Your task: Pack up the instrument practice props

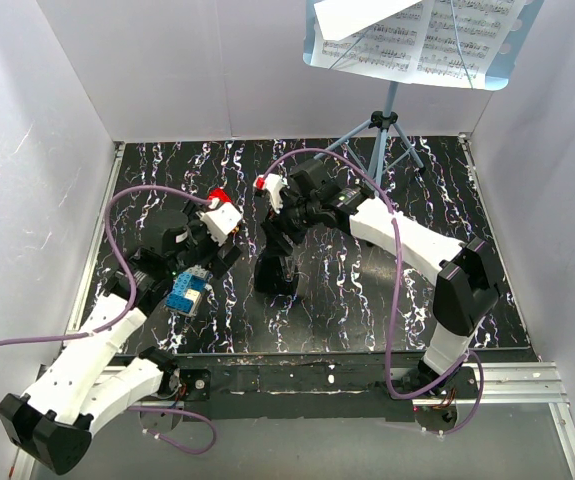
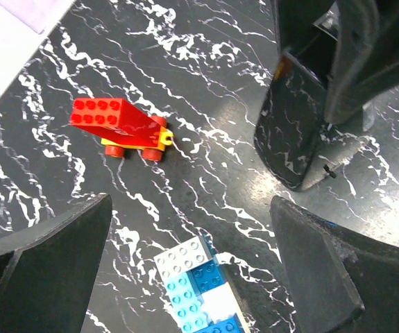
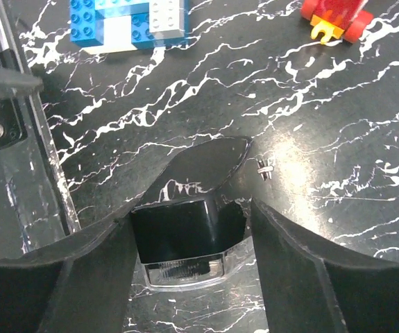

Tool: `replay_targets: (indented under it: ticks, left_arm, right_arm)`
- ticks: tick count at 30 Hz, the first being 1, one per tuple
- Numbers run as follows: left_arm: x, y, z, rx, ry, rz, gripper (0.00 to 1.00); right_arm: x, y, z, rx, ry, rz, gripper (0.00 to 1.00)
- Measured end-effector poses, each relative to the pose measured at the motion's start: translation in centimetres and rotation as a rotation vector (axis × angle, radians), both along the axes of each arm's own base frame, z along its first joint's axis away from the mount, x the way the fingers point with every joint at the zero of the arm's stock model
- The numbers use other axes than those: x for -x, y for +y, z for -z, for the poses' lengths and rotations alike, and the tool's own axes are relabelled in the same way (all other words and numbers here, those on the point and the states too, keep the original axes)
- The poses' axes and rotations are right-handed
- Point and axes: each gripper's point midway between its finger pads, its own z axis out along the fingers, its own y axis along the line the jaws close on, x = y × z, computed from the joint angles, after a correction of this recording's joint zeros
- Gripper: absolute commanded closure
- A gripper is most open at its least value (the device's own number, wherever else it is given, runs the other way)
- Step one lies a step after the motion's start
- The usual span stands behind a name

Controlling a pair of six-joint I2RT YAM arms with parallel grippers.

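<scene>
The light-blue music stand [image 1: 387, 112] stands at the back right of the table, with its perforated desk plate [image 1: 499, 76] at the top edge of the top view. White sheet-music pages [image 1: 437, 35] lie on the plate. Both grippers are well in front of the stand. My left gripper [image 1: 202, 265] is open and empty [image 2: 191, 208], hovering over a blue-and-white brick block [image 2: 199, 284]. My right gripper [image 1: 277, 262] is shut [image 3: 192, 215] on a glossy black box with a clear base [image 3: 185, 225]. The box also shows in the left wrist view [image 2: 289, 132], low over the table.
A red toy brick car on a yellow chassis [image 2: 123, 125] sits on the black marbled table [image 1: 347, 290], and it also shows in the right wrist view [image 3: 334, 17]. The brick block [image 1: 189, 290] lies at front left. White walls enclose the left, back and right sides.
</scene>
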Motion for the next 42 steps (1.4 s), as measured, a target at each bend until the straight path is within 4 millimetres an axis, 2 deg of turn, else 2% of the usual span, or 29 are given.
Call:
replay_targets:
  ticks: [3,7,16,21,30,37,42]
  left_arm:
    - [0.2,-0.4,1.1,0.004,0.038,0.015,0.02]
    - [0.6,-1.6,2.9,0.02,0.102,0.064,0.02]
    - [0.4,-6.1,6.6,0.122,0.244,0.219,0.02]
    - [0.5,-8.2,9.6,0.183,0.34,0.275,0.02]
    - [-0.3,-11.7,13.0,0.246,0.387,0.324,0.02]
    - [-1.2,-13.9,15.5,0.238,0.414,0.353,0.02]
    - [-2.2,-15.1,15.9,0.243,0.389,0.356,0.02]
  right_arm:
    - [-0.6,-0.1,0.1,0.013,0.003,0.056,0.4]
    - [-2.3,-0.7,-0.3,0.017,0.007,0.195,0.48]
    - [-7.3,-5.9,-0.4,0.017,0.106,0.533,0.56]
    - [-9.0,-8.5,-0.5,-0.01,0.179,0.659,0.59]
    - [-9.0,-11.7,-0.3,-0.04,0.252,0.774,0.62]
    - [-8.5,-12.2,-0.2,-0.046,0.259,0.791,0.62]
    - [-8.5,-12.2,-0.3,-0.054,0.258,0.795,0.62]
